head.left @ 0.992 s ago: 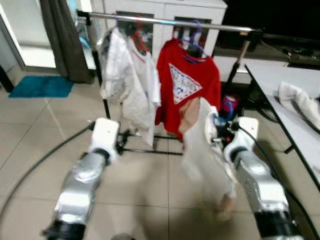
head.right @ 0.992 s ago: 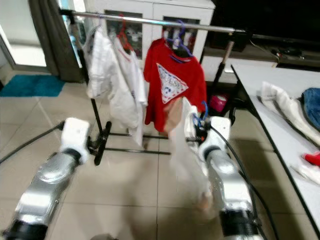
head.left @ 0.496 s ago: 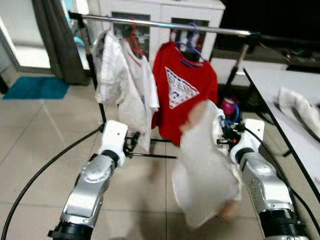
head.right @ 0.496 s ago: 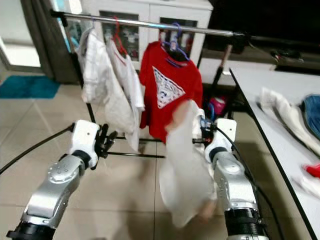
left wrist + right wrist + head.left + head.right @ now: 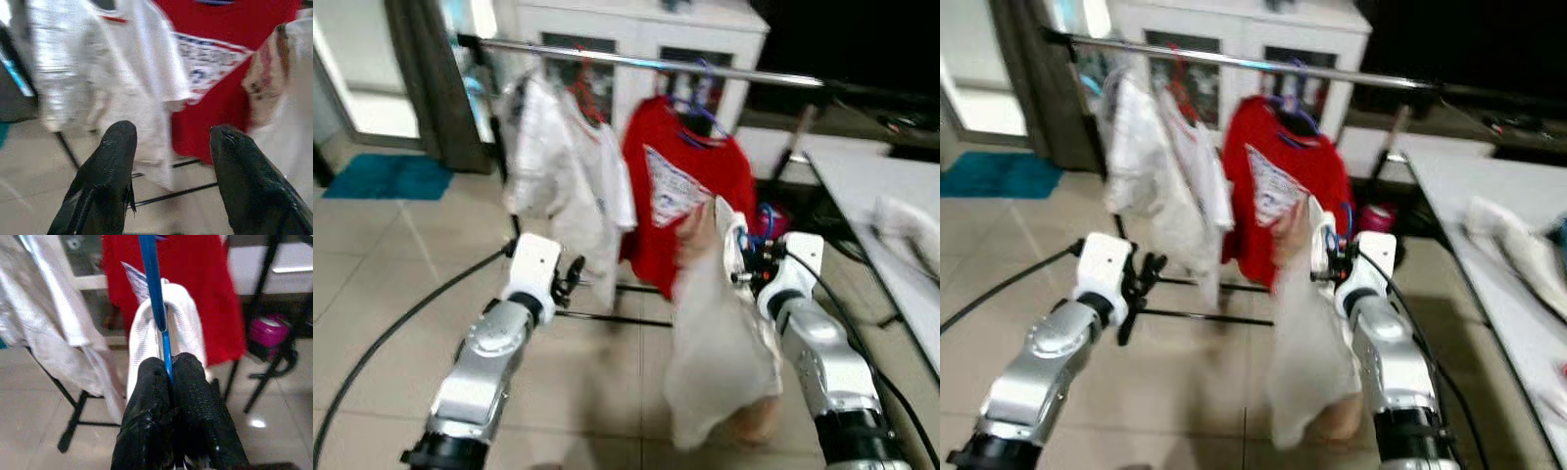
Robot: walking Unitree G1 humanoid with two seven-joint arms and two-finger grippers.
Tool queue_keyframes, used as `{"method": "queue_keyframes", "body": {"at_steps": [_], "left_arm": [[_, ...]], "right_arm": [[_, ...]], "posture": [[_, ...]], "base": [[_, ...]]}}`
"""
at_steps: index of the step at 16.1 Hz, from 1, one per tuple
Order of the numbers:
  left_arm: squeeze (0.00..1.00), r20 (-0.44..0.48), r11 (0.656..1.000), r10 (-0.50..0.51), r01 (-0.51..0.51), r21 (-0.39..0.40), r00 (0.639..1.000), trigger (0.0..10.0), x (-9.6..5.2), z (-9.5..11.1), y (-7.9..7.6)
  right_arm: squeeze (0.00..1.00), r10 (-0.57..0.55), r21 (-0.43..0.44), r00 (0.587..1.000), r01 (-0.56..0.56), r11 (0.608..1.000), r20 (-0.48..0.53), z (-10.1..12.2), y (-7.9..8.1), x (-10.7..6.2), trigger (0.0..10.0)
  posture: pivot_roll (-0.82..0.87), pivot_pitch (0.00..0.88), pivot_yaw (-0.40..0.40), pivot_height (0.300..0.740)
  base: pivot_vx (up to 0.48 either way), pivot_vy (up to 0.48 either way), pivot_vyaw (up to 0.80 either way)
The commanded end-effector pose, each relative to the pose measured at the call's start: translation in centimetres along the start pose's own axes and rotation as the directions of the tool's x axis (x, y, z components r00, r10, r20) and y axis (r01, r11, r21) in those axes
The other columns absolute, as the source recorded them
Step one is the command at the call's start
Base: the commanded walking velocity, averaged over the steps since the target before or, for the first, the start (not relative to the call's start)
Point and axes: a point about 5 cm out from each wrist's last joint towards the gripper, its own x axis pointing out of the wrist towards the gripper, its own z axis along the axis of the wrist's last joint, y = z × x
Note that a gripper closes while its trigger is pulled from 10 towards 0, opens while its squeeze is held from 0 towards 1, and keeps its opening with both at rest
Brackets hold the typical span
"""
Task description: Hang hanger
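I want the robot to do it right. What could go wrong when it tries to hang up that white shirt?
The right gripper pinches only the thin blue hanger, so it might slip or twist.

The white shirt hangs long and loose, so it might slide off, or brush the red shirt on the way up.

The rail already holds that and white clothes, so the hook might catch one of their hangers. The left gripper is open and could steady things.
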Motion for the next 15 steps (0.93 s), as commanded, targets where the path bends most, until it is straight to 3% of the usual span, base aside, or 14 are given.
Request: {"method": "queue_keyframes", "body": {"at_steps": [1, 15], "left_arm": [[0.00, 0.007, 1.000, 0.010, -0.010, 0.001, 1.000, 10.0, -0.05, 0.29, 0.22], [0.00, 0.005, 1.000, 0.004, -0.004, 0.008, 1.000, 10.0, -0.02, 0.38, 0.14]], "right_arm": [[0.00, 0.018, -0.008, 0.999, -0.018, 1.000, 0.034, 0.79, 0.31, 0.22, 10.0], [0.00, 0.053, -0.001, 0.997, -0.053, 0.999, 0.057, 1.44, 1.21, 0.49, 10.0]], "posture": [[0.06, 0.000, -0.071, 0.740], [0.07, 0.000, -0.080, 0.740]], "base": [[0.337, 0.000, 0.00], [0.338, 0.000, 0.00]]}}
